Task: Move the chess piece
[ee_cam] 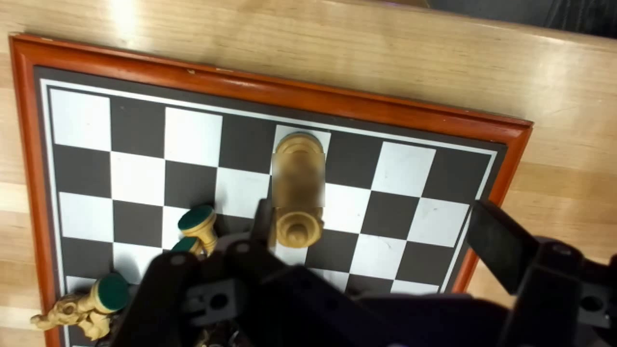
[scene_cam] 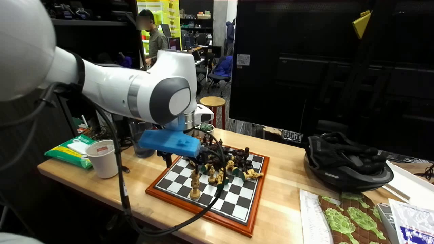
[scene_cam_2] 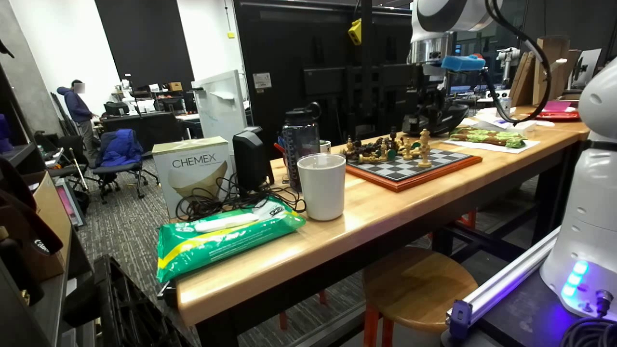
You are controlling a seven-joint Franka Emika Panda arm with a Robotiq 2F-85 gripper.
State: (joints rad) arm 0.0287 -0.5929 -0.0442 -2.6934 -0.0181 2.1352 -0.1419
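A tall light wooden chess piece (scene_cam: 195, 190) stands upright on a white square near the edge of the chessboard (scene_cam: 234, 224). It also stands upright in an exterior view (scene_cam_2: 424, 153). In the wrist view, the chess piece (ee_cam: 298, 229) is seen from above, its middle blurred. My gripper (ee_cam: 373, 229) is open, its fingers wide apart. The piece's top lies between them, close beside the left finger; I cannot tell if they touch. In an exterior view the gripper (scene_cam: 184, 165) is over the board, one fingertip overlapping the piece's top. In the remaining exterior view it blends into the dark background.
Several light and dark pieces (scene_cam: 237, 159) lie in a pile behind the standing piece, with a light upright one (scene_cam: 211, 174) close by. A white cup (scene_cam_2: 322, 188), a dark bottle (scene_cam_2: 301, 144) and green wipes (scene_cam_2: 231, 236) stand beside the board. A black helmet (scene_cam: 346, 166) lies opposite.
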